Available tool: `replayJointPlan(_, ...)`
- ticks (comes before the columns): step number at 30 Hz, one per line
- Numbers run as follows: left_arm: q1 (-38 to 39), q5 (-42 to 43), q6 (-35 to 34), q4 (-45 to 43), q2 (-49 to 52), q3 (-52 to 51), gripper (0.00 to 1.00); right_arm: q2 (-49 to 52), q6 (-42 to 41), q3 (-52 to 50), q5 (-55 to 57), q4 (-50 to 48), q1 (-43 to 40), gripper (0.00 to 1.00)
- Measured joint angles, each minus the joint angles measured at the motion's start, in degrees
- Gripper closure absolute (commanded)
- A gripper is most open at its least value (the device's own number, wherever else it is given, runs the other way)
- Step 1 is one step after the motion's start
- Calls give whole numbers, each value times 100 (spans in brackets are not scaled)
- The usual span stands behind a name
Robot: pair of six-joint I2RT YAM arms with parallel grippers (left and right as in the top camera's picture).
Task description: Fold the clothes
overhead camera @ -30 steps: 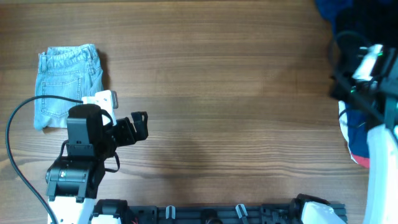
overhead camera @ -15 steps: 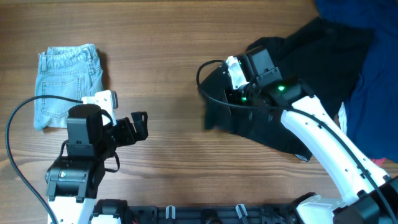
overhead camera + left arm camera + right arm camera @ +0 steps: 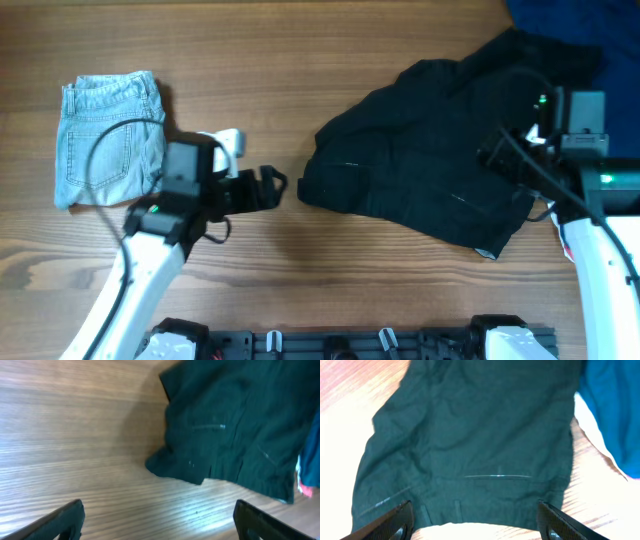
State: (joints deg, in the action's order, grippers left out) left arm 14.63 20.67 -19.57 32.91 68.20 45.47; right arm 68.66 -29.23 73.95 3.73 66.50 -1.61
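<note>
A black garment (image 3: 420, 170) lies spread and rumpled on the wooden table, right of centre. It also fills the right wrist view (image 3: 475, 445) and the upper right of the left wrist view (image 3: 225, 425). A pair of denim shorts (image 3: 105, 140) lies folded at the far left. My left gripper (image 3: 270, 188) stands open just left of the black garment's near-left corner, over bare wood, with nothing between its fingers (image 3: 60, 520). My right gripper (image 3: 505, 158) hovers open over the garment's right part, its fingers (image 3: 390, 522) wide apart and empty.
A pile of blue clothing (image 3: 560, 25) sits at the back right corner, also visible in the right wrist view (image 3: 610, 410). A white and red piece (image 3: 565, 240) lies at the right edge. The left arm's cable (image 3: 110, 150) loops over the denim shorts.
The right gripper dragged the black garment to the table's middle, opened and drew back to the right. The left arm swung right, toward the garment's left edge.
</note>
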Motion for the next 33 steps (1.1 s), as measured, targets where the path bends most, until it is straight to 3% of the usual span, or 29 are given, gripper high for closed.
replayJointPlan(5,898,-103,-28,-1403,1897,50,25,4,-31,0,44,299,-511,20)
replayJointPlan(6,1012,-109,-31,-1574,2155,52,38,7,-24,2,44,297,-511,20)
replayJointPlan(7,1145,-127,-46,-1832,2463,52,74,7,-9,2,44,319,-511,21)
replayJointPlan(8,1233,-146,-48,-1963,2691,57,96,7,-7,2,44,326,-511,20)
replayJointPlan(13,850,-898,-50,-2039,2715,127,96,7,13,2,44,396,-511,20)
replayJointPlan(14,479,-1034,-52,-1941,2557,280,78,7,15,2,44,404,-511,20)
replayJointPlan(15,-17,-1152,-52,-1882,2343,568,27,7,42,2,44,407,-511,20)
replayJointPlan(16,-385,-1215,-52,-1851,2197,835,11,7,61,2,44,404,-514,20)
replayJointPlan(17,-710,-1274,-55,-1786,2074,1097,0,7,90,2,44,411,-516,20)
replayJointPlan(20,-1574,-1384,-72,-861,1720,1676,0,7,140,2,44,433,-516,20)
replayJointPlan(23,-1349,-807,-74,1032,1781,1580,0,7,144,2,44,424,-520,20)
replayJointPlan(27,-15,-577,-70,1818,1788,1558,0,11,142,2,44,420,-520,20)
replayJointPlan(33,2450,-1801,98,1464,1921,1554,2,11,144,2,44,417,-520,20)
